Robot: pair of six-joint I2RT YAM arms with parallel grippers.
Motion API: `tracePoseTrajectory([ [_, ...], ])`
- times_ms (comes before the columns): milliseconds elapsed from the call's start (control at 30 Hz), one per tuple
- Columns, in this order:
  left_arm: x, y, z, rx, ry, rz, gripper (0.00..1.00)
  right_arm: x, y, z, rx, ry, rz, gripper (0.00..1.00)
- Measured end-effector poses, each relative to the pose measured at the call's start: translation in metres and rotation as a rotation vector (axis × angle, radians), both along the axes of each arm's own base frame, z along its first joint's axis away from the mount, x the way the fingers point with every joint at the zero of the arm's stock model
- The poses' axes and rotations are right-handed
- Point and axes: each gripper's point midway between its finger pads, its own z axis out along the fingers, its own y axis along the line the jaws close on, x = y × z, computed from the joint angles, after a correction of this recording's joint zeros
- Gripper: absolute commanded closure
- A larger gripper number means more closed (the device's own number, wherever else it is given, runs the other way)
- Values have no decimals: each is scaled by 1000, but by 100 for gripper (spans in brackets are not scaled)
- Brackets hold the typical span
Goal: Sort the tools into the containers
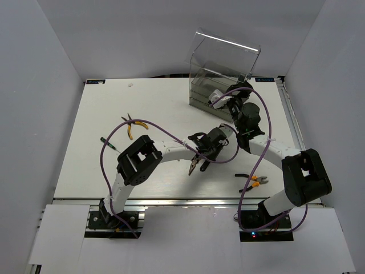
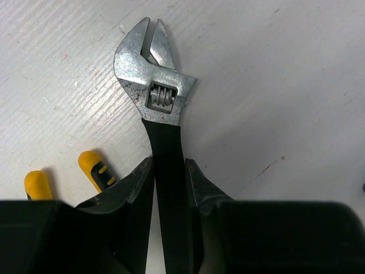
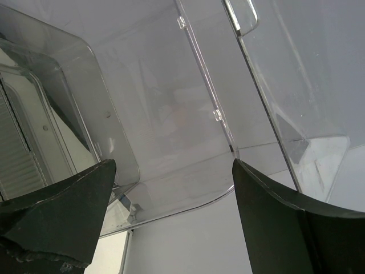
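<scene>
Item 1, far left: screwdriver, thin, black and green, lying flat on the white table, apart from the other tools.

Item 2: pliers, yellow-orange handles, flat on the table just right of and beyond the screwdriver; handles splayed; nothing touching them.

Item 3: purple cable, looped along the left arm.

Item 4, centre: left gripper, angled down toward the near edge; jaws drawn narrow, both fingers pressed against the black handle of the adjustable wrench.

Item 5: adjustable wrench, silver head, thumbscrew visible, jaw nearly closed; head pointing away from the fingers and low over the table; whether it touches the surface cannot be told.

Item 6: two yellow handle tips with black bands, beside the left finger in the left wrist view; which tool they belong to cannot be told.

Item 7: cutters, orange and black handles, flat on the table near the front edge, right of the wrench and well apart from it.

Item 8, far right rear: cabinet, smoky transparent plastic, stacked shallow drawers below, taller clear part above.

Item 9: right gripper, at the cabinet front; jaws spread wide, nothing between them, clear plastic wall directly ahead.
</scene>
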Motion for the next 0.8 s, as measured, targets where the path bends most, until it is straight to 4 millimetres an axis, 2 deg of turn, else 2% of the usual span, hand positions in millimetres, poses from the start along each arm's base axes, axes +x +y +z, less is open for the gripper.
tracePoseTrajectory([
  [33, 0, 0, 0, 1, 0, -3, 100, 0, 0, 0, 0, 0, 0, 11],
  [300, -4, 3, 3, -6, 13, 12, 100, 0, 0, 0, 4, 1, 1, 11],
  [533, -20, 24, 6, 19, 48, 46, 100, 0, 1, 0, 5, 2, 3, 10],
  [633, -24, 32, 14, 18, 44, 55, 100, 0, 1, 0, 6, 2, 3, 11],
  [800, -23, 34, 33, -18, 14, 68, 100, 0, 1, 0, 6, 2, 3, 11],
])
